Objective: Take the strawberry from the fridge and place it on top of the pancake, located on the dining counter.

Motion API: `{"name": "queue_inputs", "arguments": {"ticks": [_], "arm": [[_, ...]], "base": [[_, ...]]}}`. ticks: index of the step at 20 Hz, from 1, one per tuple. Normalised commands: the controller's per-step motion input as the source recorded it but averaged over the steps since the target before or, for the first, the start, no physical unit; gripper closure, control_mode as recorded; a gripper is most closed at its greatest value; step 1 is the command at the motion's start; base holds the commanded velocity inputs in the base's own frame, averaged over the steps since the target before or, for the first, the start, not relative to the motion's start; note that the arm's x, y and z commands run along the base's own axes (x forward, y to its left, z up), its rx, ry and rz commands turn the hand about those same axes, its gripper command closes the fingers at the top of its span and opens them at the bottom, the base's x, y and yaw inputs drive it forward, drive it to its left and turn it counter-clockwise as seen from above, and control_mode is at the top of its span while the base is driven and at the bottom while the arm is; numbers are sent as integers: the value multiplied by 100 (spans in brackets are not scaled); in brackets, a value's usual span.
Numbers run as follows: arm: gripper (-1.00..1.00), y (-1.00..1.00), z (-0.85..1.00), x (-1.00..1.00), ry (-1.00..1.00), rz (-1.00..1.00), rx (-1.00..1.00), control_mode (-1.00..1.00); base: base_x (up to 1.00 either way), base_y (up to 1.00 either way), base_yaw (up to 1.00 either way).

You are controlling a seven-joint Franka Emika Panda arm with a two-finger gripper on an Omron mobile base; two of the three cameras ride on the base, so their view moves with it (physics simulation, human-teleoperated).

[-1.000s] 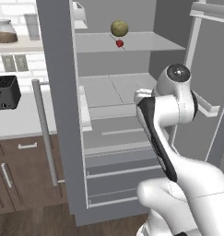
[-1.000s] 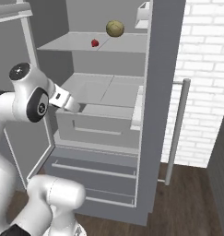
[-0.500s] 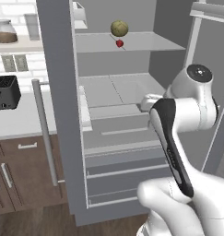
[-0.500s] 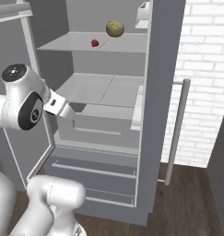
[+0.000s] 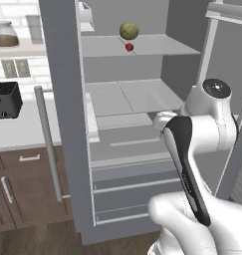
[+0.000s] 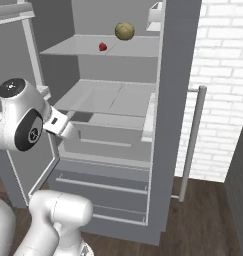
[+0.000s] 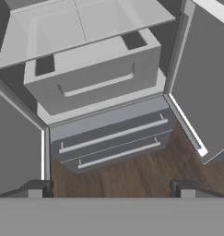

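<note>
So we're at the reach-in step, nothing grabbed yet. The gripper is spread wide and empty, pointing down at the fridge drawers, well below the strawberry. Next move, I'd guess: swing up to the top shelf, where the berry sits just in front of the green fruit. From the base views you can see the gripper itself. Pancake and dining counter are somewhere out of frame.
</note>
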Motion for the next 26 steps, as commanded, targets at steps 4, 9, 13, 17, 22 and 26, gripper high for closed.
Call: {"name": "queue_inputs", "arguments": {"ticks": [4,9,13,17,22,26], "arm": [[-100,0,0,0,0,0,0,100],[-100,0,0,0,0,0,0,100],[-100,0,0,0,0,0,0,100],[-100,0,0,0,0,0,0,100],[-100,0,0,0,0,0,0,100],[-100,0,0,0,0,0,0,100]], "base": [[86,3,-4],[68,0,-3],[55,0,-1],[39,0,0],[45,0,0],[48,0,0]]}}
